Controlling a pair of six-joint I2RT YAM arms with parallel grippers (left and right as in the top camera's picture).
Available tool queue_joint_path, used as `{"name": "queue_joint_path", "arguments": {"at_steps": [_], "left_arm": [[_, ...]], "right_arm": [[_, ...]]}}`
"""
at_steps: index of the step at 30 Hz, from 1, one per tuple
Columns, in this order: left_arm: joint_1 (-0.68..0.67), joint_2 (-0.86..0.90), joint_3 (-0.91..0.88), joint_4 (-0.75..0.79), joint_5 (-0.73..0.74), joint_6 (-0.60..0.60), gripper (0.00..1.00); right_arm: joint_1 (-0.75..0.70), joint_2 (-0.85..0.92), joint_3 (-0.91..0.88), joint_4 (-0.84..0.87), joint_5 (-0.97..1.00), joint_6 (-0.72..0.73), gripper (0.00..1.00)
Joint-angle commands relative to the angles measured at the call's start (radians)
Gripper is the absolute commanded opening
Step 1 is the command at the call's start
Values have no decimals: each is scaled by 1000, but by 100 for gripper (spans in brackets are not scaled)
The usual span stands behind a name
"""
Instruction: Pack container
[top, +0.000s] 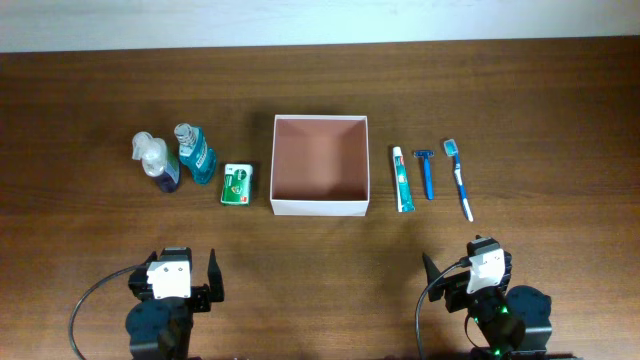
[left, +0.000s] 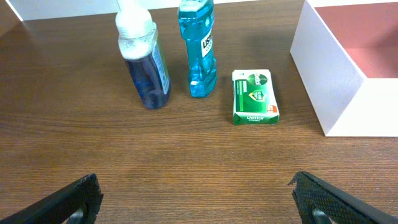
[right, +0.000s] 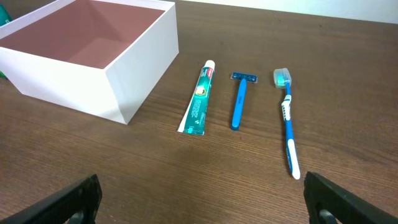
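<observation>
The container (top: 320, 205), a square shallow box with white walls and a pinkish-brown inside, stands empty mid-table; it also shows in the left wrist view (left: 329, 81) and the right wrist view (right: 134, 74). Left of it lie a green packet (top: 237, 184) (left: 254, 96), a teal mouthwash bottle (top: 195, 153) (left: 199, 46) and a dark blue spray bottle (top: 156, 162) (left: 144, 59). Right of it lie a toothpaste tube (top: 402, 178) (right: 199, 98), a blue razor (top: 426, 170) (right: 239, 102) and a blue-white toothbrush (top: 459, 177) (right: 287, 121). My left gripper (left: 196, 199) and right gripper (right: 202, 199) are open and empty near the front edge.
Brown wooden table (top: 320, 90) under everything. A pale wall strip runs along the far edge (top: 320, 20). Both arms' bases (top: 165, 300) (top: 490, 300) sit at the front.
</observation>
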Motion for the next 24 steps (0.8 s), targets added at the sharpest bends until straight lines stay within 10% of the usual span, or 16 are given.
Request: {"name": "queue_joint_path", "arguments": {"at_steps": [1,24], "left_arm": [[5,-11,-10,6,17,13,100],[4,-10,-2,39,156,6,100]], "right_arm": [[-8,-8,-6,0,5,8,99],[-8,-8,-6,0,5,8,99]]}}
